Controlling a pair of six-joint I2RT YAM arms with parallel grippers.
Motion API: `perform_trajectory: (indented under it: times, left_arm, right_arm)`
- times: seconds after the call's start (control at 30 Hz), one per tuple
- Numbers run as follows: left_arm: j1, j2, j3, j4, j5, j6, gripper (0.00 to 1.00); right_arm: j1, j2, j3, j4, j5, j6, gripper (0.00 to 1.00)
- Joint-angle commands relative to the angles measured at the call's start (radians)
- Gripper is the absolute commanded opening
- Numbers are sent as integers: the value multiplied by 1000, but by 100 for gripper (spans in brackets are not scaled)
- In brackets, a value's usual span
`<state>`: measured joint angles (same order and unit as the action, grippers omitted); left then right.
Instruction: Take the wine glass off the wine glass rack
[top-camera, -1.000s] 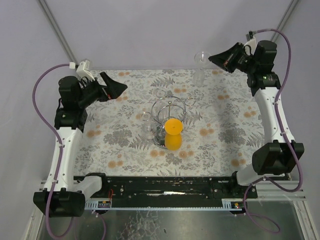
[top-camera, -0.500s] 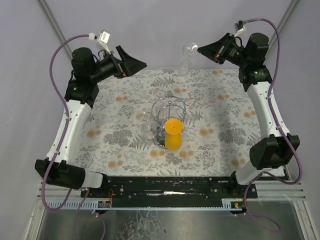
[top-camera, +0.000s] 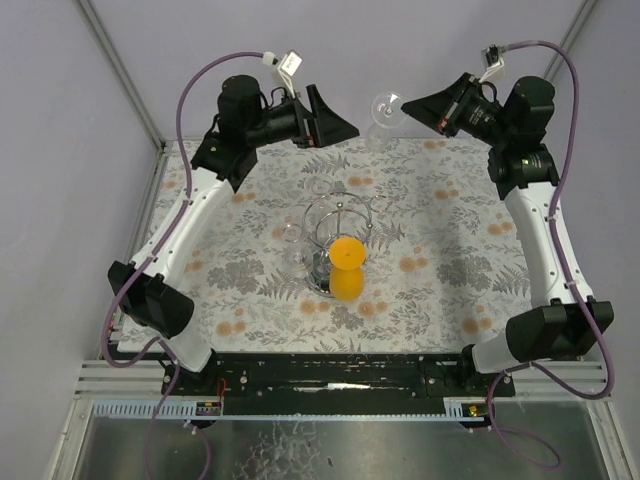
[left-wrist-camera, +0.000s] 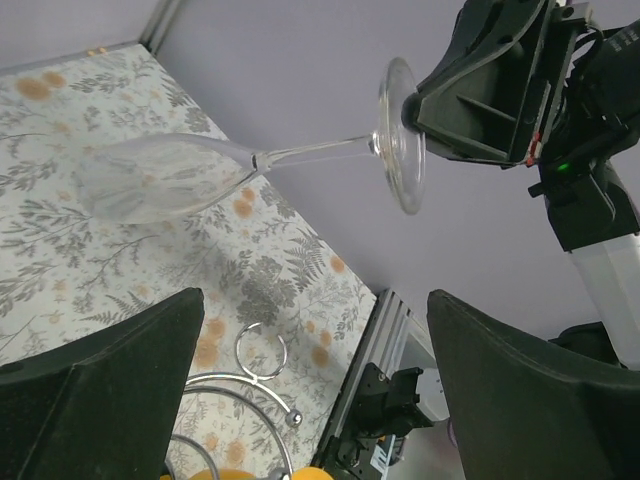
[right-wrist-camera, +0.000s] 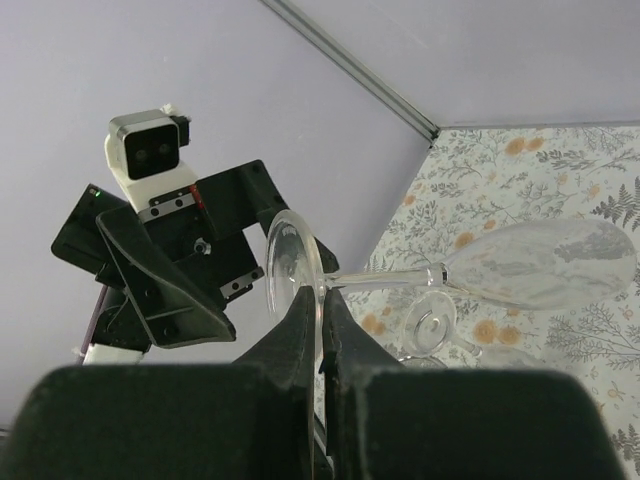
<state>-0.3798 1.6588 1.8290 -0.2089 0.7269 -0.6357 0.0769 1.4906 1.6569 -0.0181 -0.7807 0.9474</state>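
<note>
nearest the arm bases, the wine glass rack (top-camera: 340, 222) stands on the flowered table (top-camera: 450, 240), well below both grippers and back toward you from them. an orange cup (top-camera: 347, 268) sits on its near side and a clear glass (top-camera: 295, 248) hangs at its left.

farther out, over the table's far edge, your left gripper (top-camera: 352, 127) is spread wide, with nothing between its fingers (left-wrist-camera: 120, 380). in its wrist view the rack's wire loops show beneath it.

the wine glass (top-camera: 384, 106) is off the rack and up in the air. it hangs upside down just ahead of the left gripper, between the two tools, and the left gripper is not touching it.

your right gripper (top-camera: 405, 103) is clamped on the rim of the glass's round foot, its fingers (right-wrist-camera: 295, 345) pinched together on it. the stem and bowl hang down from its tips, out over the table.
</note>
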Motion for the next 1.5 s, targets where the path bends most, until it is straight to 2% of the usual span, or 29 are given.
perform_trajectory:
  times: [0.0,0.43,0.9,1.03,1.23,1.47]
  left_arm:
    - [-49,20,57,78,24,-7,91]
    - [-131,66,121,113,-15,-32,90]
    - [-133,93,132,145,-17,-67,86]
    - [-133,91,126,161,-13,-86,80]
    - [-134,81,98,196,18,-131,63]
    - [-143,69,65,216,48,-158,63]
  right_arm:
    - [4,-75,-36,40,-35,-56,0]
    - [4,-119,-76,31,-63,-105,0]
    - [4,-169,-115,45,-84,-113,0]
    - [3,-193,-141,49,-84,-115,0]
    - [4,-221,-162,50,-82,-115,0]
    - [4,-231,-158,43,-83,-115,0]
